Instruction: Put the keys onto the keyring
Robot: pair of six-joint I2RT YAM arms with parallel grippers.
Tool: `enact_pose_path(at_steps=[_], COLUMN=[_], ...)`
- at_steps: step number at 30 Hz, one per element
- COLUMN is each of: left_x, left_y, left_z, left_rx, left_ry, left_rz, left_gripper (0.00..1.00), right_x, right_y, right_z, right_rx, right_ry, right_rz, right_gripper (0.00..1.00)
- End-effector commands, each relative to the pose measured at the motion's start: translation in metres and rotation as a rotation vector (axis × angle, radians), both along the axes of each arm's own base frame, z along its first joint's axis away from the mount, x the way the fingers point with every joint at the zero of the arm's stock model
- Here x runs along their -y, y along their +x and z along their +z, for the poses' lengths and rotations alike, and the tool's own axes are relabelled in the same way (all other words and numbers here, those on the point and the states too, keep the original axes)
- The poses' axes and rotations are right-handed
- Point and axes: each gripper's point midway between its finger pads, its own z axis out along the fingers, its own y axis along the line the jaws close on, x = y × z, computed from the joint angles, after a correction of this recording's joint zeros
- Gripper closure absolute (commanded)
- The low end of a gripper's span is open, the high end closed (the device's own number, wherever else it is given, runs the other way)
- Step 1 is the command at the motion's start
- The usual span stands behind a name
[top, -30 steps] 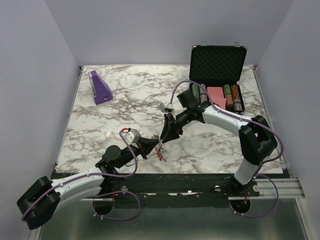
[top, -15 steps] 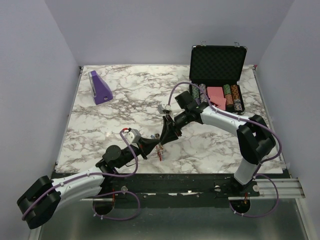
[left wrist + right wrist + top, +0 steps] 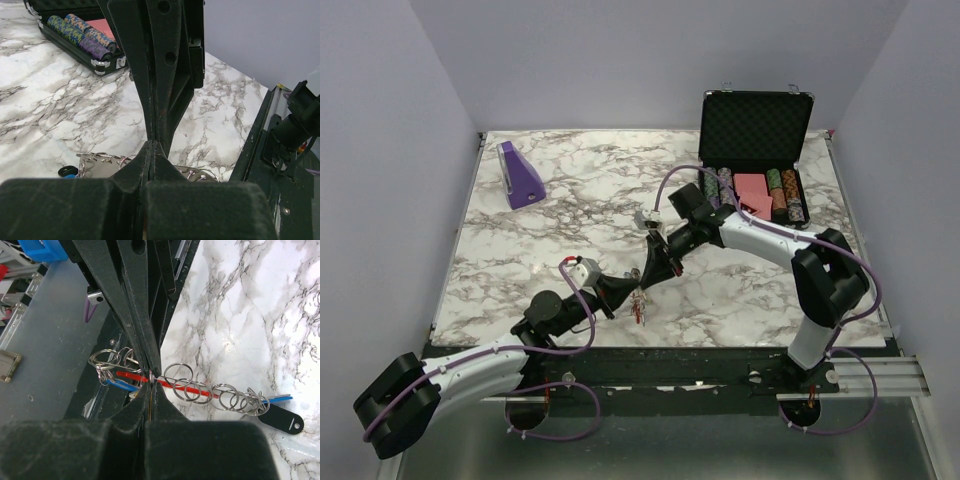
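From above, the left hand (image 3: 623,290) and right hand (image 3: 647,280) meet tip to tip over the near half of the tabletop (image 3: 580,210). The keyring (image 3: 638,310) dangles beneath them.

In the left wrist view, the left hand (image 3: 151,150) is pinched fully closed at the keyring (image 3: 97,162).

In the right wrist view, the right hand (image 3: 151,387) is clamped tight on one ring of the keyring (image 3: 200,387), with blue keys (image 3: 280,399) among its rings.
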Motion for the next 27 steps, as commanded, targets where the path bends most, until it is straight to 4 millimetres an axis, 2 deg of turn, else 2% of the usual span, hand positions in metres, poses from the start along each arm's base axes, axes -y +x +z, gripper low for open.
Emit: enact_pose_path(at_steps=[1, 2, 3, 4, 5, 7, 12, 16, 20, 27], left_x=[-0.013, -0.012, -0.012, -0.013, -0.015, -0.015, -0.021, -0.017, -0.005, 0.018], left_y=[-0.014, -0.014, -0.013, -0.012, -0.013, -0.011, -0.013, -0.014, -0.011, -0.008], left_z=[-0.044, -0.045, -0.044, -0.047, -0.051, -0.033, -0.02, -0.012, -0.01, 0.003], left_rx=[-0.059, -0.07, -0.083, -0.111, -0.129, -0.129, -0.212, -0.253, -0.239, -0.066], left_ry=[0.062, 0.075, 0.088, 0.109, 0.127, 0.123, 0.092, 0.066, 0.106, 0.093], left_rz=[-0.008, -0.013, -0.011, -0.001, 0.005, 0.013, 0.045, 0.034, -0.001, -0.095], left_gripper=[1.0, 0.92, 0.73, 0.59, 0.48, 0.37, 0.16, 0.12, 0.12, 0.14], right_x=[-0.001, 0.003, 0.007, 0.014, 0.018, 0.031, 0.062, 0.077, 0.079, 0.079], right_y=[0.004, 0.005, 0.006, 0.007, 0.009, 0.013, 0.032, 0.039, 0.044, 0.054], right_z=[0.004, 0.004, 0.001, -0.001, -0.004, -0.008, -0.016, -0.02, -0.018, -0.009], right_rx=[0.031, 0.045, 0.069, 0.084, 0.118, 0.164, 0.361, 0.468, 0.542, 0.619], right_ry=[-0.046, -0.085, -0.117, -0.167, -0.201, -0.293, -0.469, -0.575, -0.636, -0.687], right_rz=[0.015, 0.026, 0.047, 0.063, 0.086, 0.104, 0.103, 0.126, 0.145, 0.131], right_gripper=[0.99, 0.99, 0.99, 0.99, 0.99, 0.99, 0.99, 0.99, 0.99, 0.99])
